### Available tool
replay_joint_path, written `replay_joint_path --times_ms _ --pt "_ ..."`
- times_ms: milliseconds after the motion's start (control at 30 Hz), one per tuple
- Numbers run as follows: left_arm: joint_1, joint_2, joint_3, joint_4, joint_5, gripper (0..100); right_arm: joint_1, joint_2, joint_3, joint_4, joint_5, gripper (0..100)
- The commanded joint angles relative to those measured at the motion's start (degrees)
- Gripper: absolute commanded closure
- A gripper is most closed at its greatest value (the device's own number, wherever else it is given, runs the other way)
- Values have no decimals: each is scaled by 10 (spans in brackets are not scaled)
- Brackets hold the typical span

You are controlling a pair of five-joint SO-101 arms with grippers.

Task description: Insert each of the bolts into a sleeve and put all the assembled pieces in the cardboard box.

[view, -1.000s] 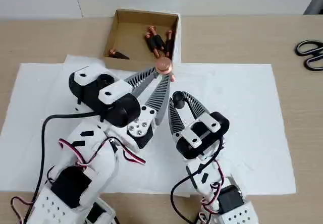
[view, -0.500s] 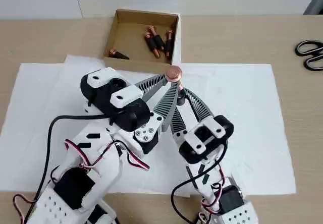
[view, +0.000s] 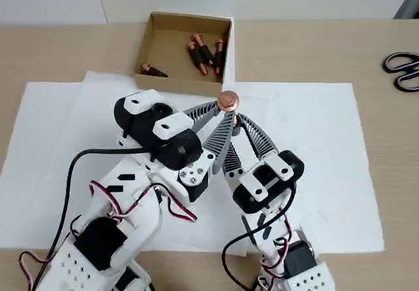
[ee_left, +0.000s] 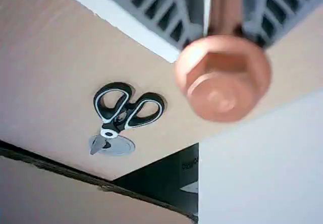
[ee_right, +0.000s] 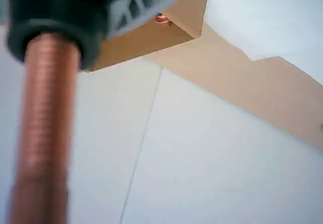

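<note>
My left gripper (view: 225, 109) is shut on a copper bolt (view: 228, 100), head up, above the white paper just in front of the cardboard box (view: 166, 50). In the left wrist view the bolt head (ee_left: 222, 77) sits between the grey fingers (ee_left: 151, 2). My right gripper (view: 234, 122) meets it from the other side, shut on a black sleeve (ee_right: 55, 27). The bolt's threaded shank (ee_right: 43, 133) runs into that sleeve. Several assembled pieces (view: 204, 53) lie in the box.
A white paper sheet (view: 314, 140) covers the table's middle. Black-handled scissors (view: 402, 68) lie at the far right edge, and the scissors (ee_left: 128, 110) also show in the left wrist view. The box corner (ee_right: 151, 30) stands close beyond the right gripper.
The left arm has carried the bolt to the right and toward the right gripper. The right gripper has stayed almost in place, so bolt and sleeve now meet.
</note>
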Motion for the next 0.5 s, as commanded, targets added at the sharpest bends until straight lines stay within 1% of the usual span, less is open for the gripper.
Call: replay_joint_path --times_ms 0,267,300,367,467 --pt "3 -10 13 2 -4 994 1 -12 3 -17 -4 994" --pt "0 -10 38 1 -6 987 1 -12 3 -17 -4 994" --pt "-1 -10 38 1 -8 969 1 -12 2 -17 -4 994" --pt "-1 -10 39 9 -25 903 1 -12 1 -17 -4 994" --pt "-1 -7 37 55 -37 793 1 -12 1 -17 -4 994"
